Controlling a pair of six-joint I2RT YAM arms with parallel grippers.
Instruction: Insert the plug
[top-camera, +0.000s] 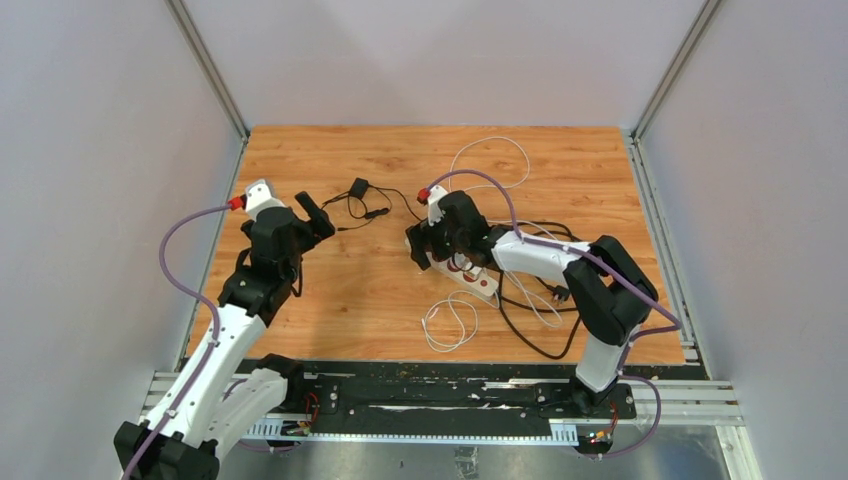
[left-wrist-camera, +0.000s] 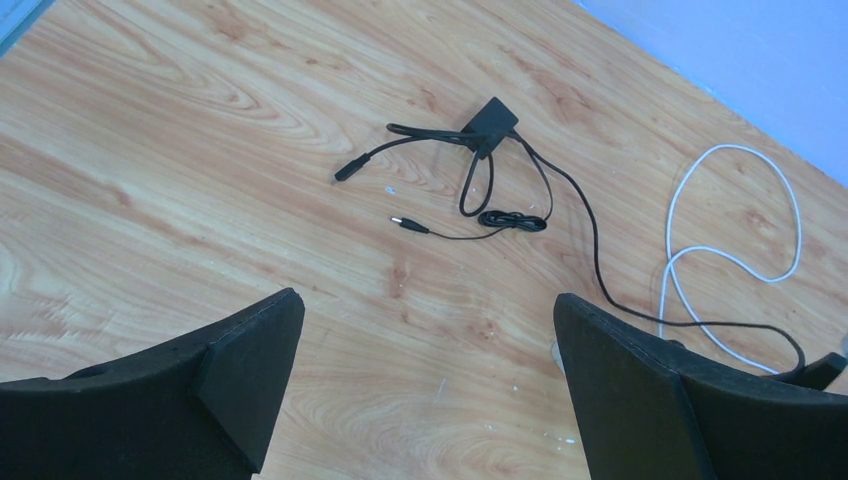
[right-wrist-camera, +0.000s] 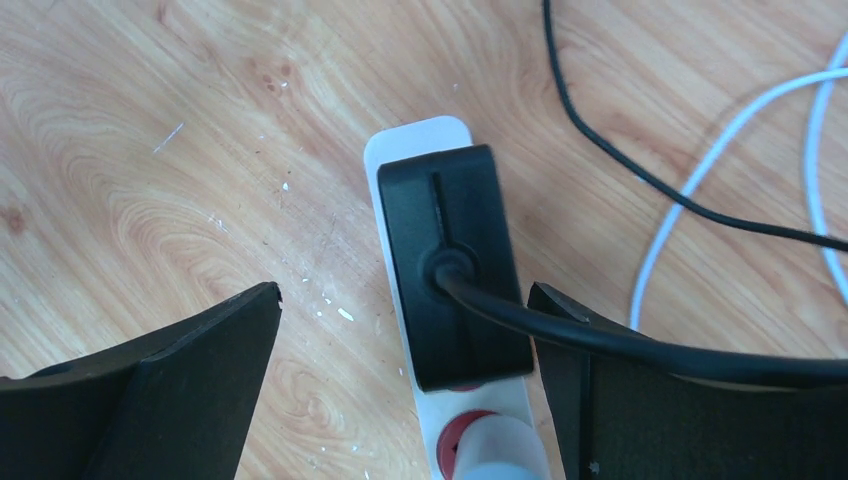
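Black rectangular plug (right-wrist-camera: 452, 265) seated in white plastic power strip's (right-wrist-camera: 415, 140) left end, shown by right wrist only.
Right gripper (right-wrist-camera: 402, 300) straddling it, spread wide, gripping nothing; left gripper (left-wrist-camera: 428, 302) wide, empty, above wooden table (left-wrist-camera: 150, 150).

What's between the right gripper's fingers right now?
The black plug, sitting on the white strip, with its cord leading off sideways. The right wrist view shows it; the right gripper is open.

Black plug (right-wrist-camera: 455, 270) in white power strip (right-wrist-camera: 418, 140)
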